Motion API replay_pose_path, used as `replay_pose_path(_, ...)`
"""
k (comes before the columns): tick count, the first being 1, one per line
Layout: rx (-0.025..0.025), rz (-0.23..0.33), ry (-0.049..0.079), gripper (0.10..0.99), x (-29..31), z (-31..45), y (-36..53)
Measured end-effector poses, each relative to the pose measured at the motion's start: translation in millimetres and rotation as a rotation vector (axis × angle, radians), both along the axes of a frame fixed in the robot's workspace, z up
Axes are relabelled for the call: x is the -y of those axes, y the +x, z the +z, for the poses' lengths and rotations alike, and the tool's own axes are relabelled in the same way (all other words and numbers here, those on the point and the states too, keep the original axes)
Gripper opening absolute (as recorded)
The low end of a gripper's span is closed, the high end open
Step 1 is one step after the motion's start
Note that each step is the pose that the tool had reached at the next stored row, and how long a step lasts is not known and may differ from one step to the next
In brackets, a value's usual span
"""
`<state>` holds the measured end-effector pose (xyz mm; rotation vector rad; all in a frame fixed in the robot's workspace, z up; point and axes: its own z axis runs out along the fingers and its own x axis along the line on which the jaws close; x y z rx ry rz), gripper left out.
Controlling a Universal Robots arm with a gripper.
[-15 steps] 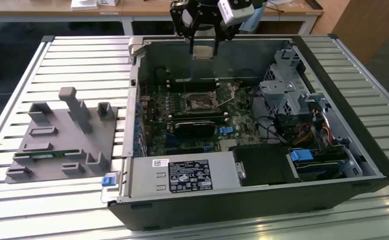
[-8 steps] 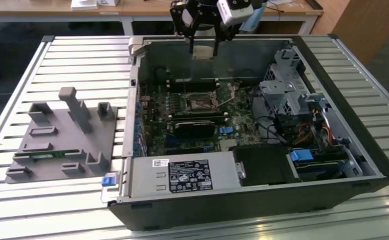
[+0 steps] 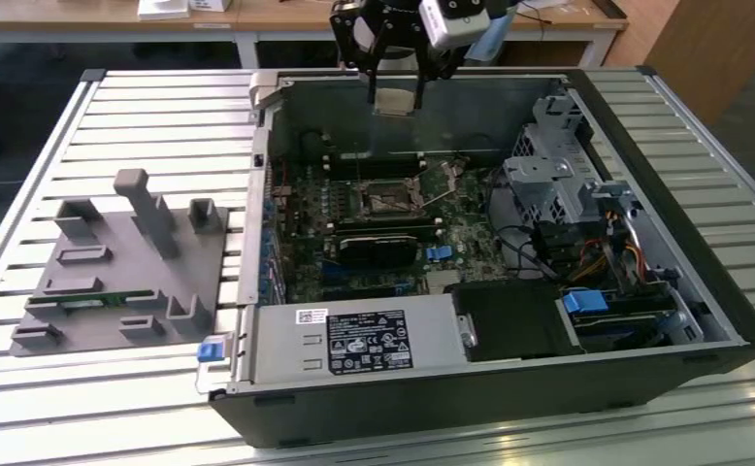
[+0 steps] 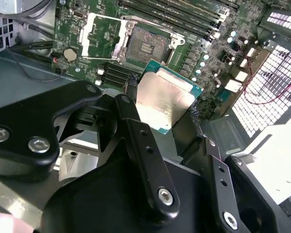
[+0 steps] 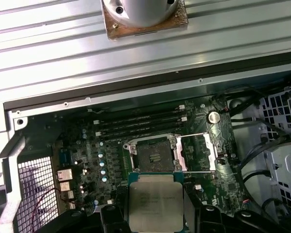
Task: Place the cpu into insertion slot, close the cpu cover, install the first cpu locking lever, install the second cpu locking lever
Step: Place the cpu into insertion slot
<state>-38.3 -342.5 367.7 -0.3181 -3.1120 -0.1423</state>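
Two opposite edges of the cpu [image 4: 167, 102] sit pinched in the gripper [image 4: 163, 97], held above the bare socket [image 5: 154, 156], with the cpu cover [image 5: 212, 154] flipped back beside it. I'd say it wants keeping level, corners squared, no force.

The bare square socket [image 3: 387, 201] at the exterior view's centre lies uncovered from above. A black rectangular module [image 3: 377, 248] crowds it just below, and a grey metal drive cage [image 3: 546, 184] stands toward the exterior view's right.
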Motion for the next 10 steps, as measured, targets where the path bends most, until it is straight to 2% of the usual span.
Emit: replay_pose_path(10,0.0000,-0.033,0.000,0.537,0.0,0.0,0.0)
